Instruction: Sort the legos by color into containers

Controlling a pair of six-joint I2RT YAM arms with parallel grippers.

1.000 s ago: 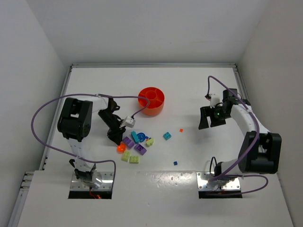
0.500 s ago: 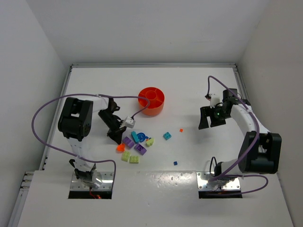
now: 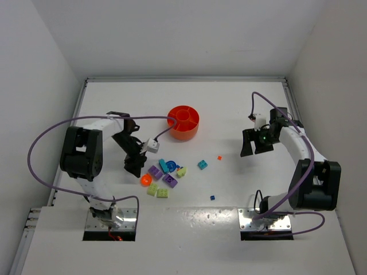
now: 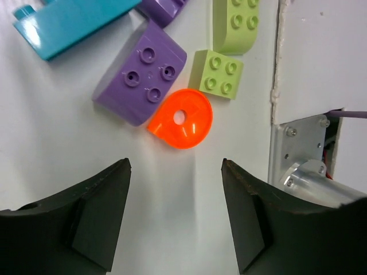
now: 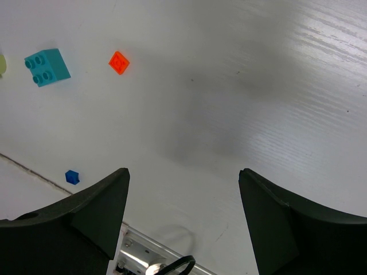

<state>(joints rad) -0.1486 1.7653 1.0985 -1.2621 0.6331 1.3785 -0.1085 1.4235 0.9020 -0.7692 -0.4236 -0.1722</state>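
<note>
The orange rounded piece was seen lying flat on the table, touching a curved purple brick on one side and set just beside a small lime brick on the other. A teal piece and a larger lime brick were clustered beyond them. The orange bowl was placed well apart from this cluster, toward the far side, and no brick could be made out in its compartments. 3 strays were scattered nearer the right arm: a teal brick, a tiny orange tile and a tiny blue bit.

The left gripper was poised just short of the orange piece, its jaws spread wide with nothing between them. The right gripper was likewise wide open and empty, over bare table.

The orange piece was judged the likely target. Trouble could be expected from crowding. A finger lowered on the purple side might land on that brick or shove it, and the neighbours could be dragged along. The piece's low, rounded profile might also allow it to be squeezed out as the jaws were closed.
</note>
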